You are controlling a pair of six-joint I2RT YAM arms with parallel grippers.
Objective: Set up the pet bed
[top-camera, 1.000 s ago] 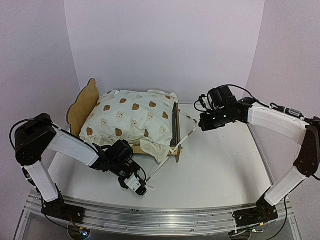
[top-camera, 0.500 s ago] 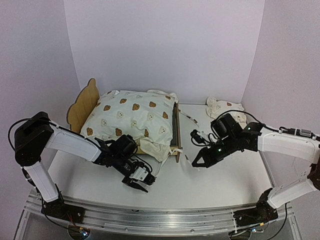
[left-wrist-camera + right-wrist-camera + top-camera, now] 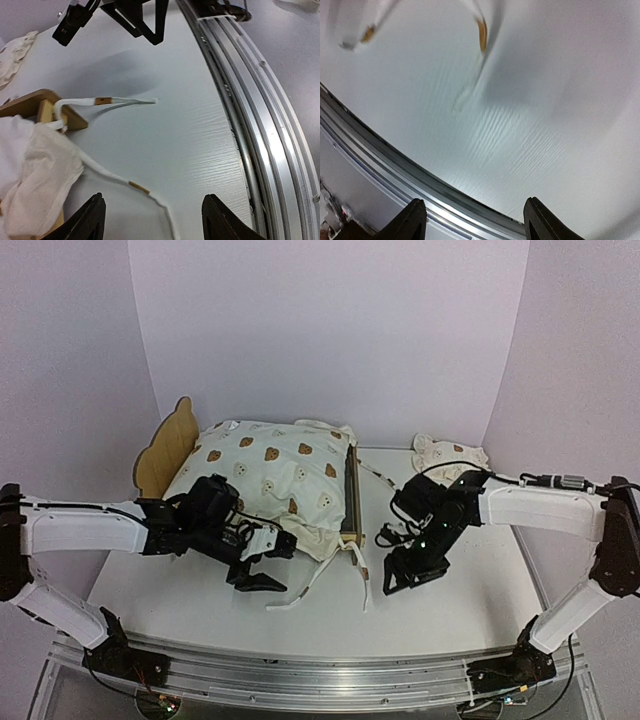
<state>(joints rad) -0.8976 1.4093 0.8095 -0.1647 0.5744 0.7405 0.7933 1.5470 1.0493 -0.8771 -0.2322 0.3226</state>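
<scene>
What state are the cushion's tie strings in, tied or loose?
Tied: the tie strings are drawn together round the corner post, with their free ends on the table beside the pet bed corner. A simple knot shows.

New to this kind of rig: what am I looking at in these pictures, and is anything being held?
Two robot arms stand at the near edge of the table, each ending in a two-finger gripper. The wide picture comes from a fixed camera above and behind them; the other two look out from each wrist. On the table sits a plywood pet bed with a bear-print cushion in it, tie strings trailing onto the surface, and a small pillow far right. The left gripper and right gripper are open, holding nothing.
</scene>
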